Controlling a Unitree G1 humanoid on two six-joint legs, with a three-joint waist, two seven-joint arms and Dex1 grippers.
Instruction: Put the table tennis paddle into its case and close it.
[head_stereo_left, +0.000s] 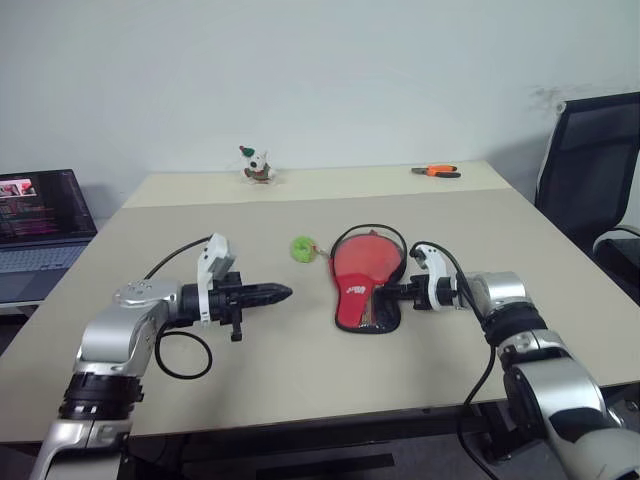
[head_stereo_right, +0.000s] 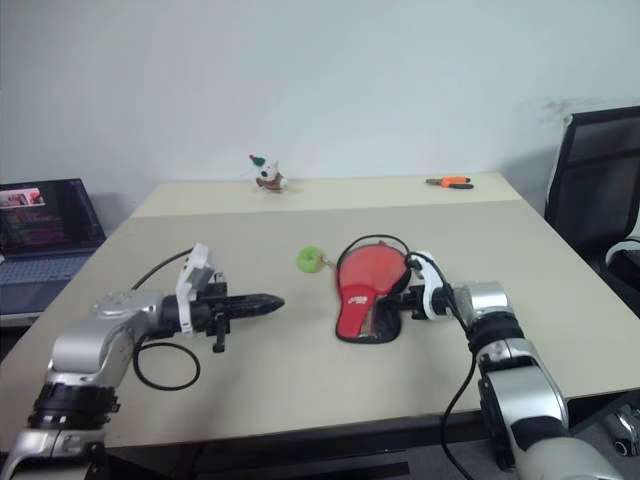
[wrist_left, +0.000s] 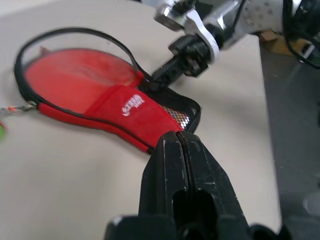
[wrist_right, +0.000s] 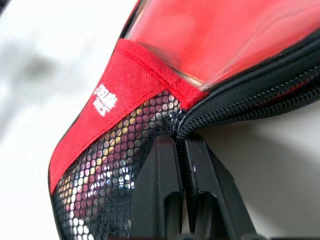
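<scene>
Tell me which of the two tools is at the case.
The right tool, shut at the case's narrow mesh end beside the zipper. The left tool is shut too, but hangs apart over bare table.

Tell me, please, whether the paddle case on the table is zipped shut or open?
Open: the case has its black zipper edge gaping in a loop around the round end, showing the red paddle face inside.

We've got the case (head_stereo_left: 362, 293) lying flat mid-table, red side up with black mesh at the narrow end, zip open round the head. The red paddle (wrist_left: 80, 75) looks tucked inside, handle probably hidden.
</scene>
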